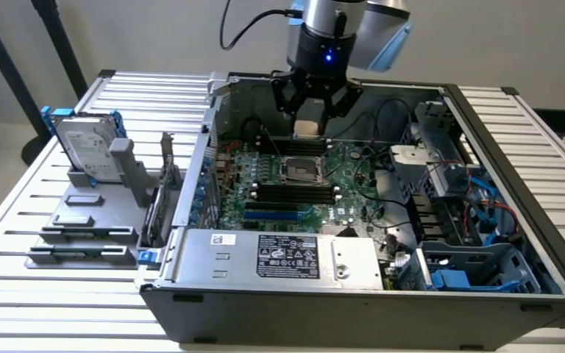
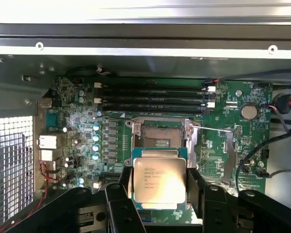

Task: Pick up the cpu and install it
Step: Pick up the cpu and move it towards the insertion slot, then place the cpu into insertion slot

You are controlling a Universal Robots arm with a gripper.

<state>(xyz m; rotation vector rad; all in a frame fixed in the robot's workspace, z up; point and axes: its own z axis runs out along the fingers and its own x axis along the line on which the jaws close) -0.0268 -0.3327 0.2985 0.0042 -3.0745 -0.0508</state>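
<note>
The cpu [image 2: 158, 177], a small square chip with a silver top and printed text, sits between my black fingers [image 2: 123, 196]. My gripper [image 2: 158, 189] is shut on its two opposite edges. In the exterior view the gripper [image 1: 307, 116] hangs over the rear part of the motherboard [image 1: 346, 209], inside the open computer case. The cpu [image 1: 306, 126] shows as a pale square at the fingertips. The socket [image 2: 160, 137] lies open just beyond the chip, its metal frame lifted. From the exterior view the socket [image 1: 300, 170] is a short way below the gripper.
A silver hard drive in a blue frame [image 1: 86, 151] stands on the slatted table at the exterior view's left, with grey blocks [image 1: 82, 220] in front of it. A power supply [image 1: 282, 257], memory slots [image 2: 150, 94], black cables [image 1: 391, 121] and the case walls [image 1: 499, 132] surround the board.
</note>
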